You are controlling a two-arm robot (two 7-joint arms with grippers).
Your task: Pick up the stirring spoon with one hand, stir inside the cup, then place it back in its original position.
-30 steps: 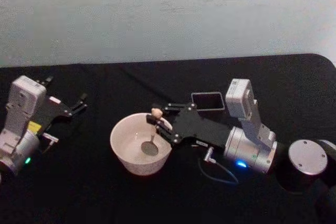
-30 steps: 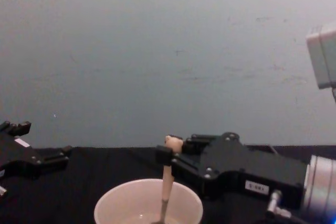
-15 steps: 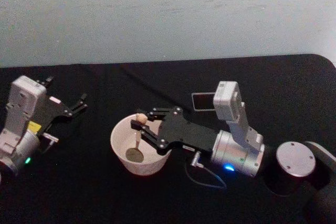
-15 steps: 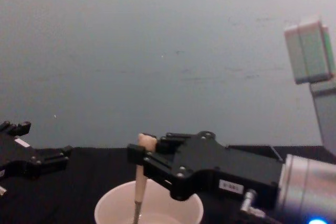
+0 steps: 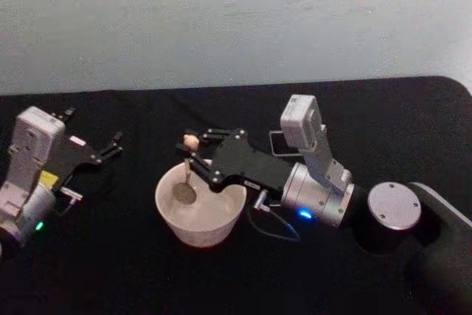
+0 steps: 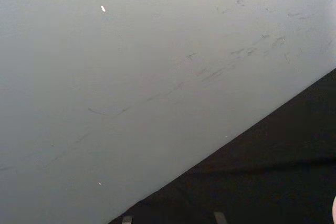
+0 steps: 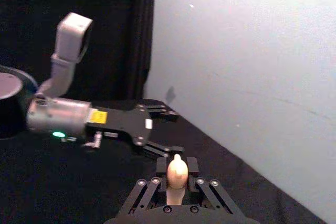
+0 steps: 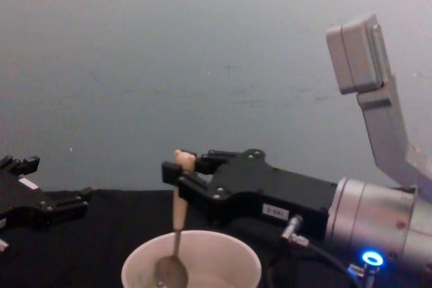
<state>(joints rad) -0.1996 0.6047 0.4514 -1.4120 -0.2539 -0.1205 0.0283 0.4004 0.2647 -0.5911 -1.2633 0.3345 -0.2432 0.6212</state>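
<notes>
Across the middle of the desk [image 5: 391, 108], the hand [image 5: 192, 156] reached in from the right edge, fingers clamped on a slim handle so the tool hung upright. By the left edge the left gripper [image 5: 114, 146] lay parked, fingers apart, clear of the work. The cup [image 5: 200, 231] sat beneath the hand. The original position [image 5: 276, 144] stood just behind the wrist, handy for the return. The stirring spoon [image 8: 177, 211] dipped bowl-down inside the cup, apparently mid-stir.

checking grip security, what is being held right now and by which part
Right pincer holds the stirring spoon by the top of its handle, just below the bear head; left pincer is empty.
</notes>
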